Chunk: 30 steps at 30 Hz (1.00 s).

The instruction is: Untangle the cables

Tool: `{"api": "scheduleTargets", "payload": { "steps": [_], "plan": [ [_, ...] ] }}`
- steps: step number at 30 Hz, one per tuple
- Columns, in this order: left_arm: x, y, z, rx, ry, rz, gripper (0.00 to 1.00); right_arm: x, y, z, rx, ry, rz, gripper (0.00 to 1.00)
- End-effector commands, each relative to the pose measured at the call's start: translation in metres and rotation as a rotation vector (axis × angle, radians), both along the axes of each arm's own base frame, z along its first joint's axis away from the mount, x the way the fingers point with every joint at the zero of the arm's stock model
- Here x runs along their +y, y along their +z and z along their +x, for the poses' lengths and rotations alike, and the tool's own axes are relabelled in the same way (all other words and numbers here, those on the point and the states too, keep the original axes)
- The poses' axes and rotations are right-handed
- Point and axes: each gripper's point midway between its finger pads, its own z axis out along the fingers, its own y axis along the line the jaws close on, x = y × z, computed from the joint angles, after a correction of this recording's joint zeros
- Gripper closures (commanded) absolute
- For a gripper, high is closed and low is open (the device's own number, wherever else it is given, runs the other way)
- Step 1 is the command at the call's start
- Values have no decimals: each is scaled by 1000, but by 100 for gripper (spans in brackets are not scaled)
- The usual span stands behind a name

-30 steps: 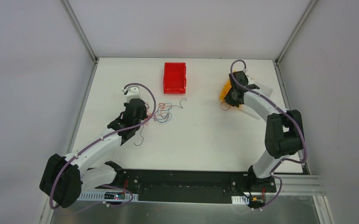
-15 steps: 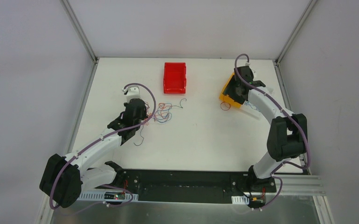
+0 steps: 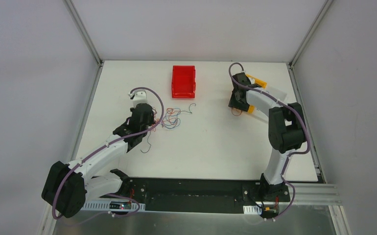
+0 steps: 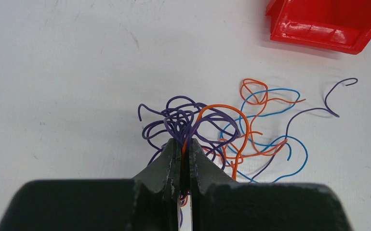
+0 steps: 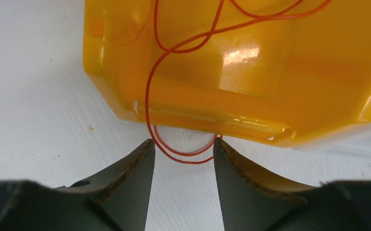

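The overhead camera hangs above and behind the two arm bases point(image 3: 123, 182) and looks down and forward, far enough off to take in the whole flat white table point(image 3: 211, 142). The left wrist camera sits just behind the left gripper point(image 4: 182, 149), low and close, facing the tangle of thin purple, orange and blue cables point(image 4: 212, 127), with the open red plastic bin point(image 4: 325, 21) at its top right. The overhead view shares both. The right wrist camera, nearer still behind the right gripper point(image 5: 183, 156), faces the glossy yellow plastic bin point(image 5: 251, 62), which the overhead view also shows.
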Motion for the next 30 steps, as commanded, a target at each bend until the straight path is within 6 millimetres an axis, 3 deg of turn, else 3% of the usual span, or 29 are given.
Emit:
{"api": "scheduleTargets", "payload": {
  "steps": [1,6,7,13,17,25,30],
  "plan": [
    [-6,5,3,-28,-21,-10,100,-5,10,11,-21,11,-79,56],
    [-6,5,3,-26,-22,-10,100,-1,16,11,-31,12,-50,98],
    [-6,5,3,-27,-22,-10,100,1,22,11,-42,16,-39,100],
    [-6,4,3,-24,-20,-6,100,13,67,22,-125,30,115,100],
    [-5,4,3,-22,-18,-3,100,7,93,36,-146,4,270,100],
    [-6,3,4,-21,-19,-4,100,-40,122,68,-163,-138,575,100],
    [-6,3,4,-18,-19,-1,100,-57,124,85,-173,-181,596,100]
  ]
}}
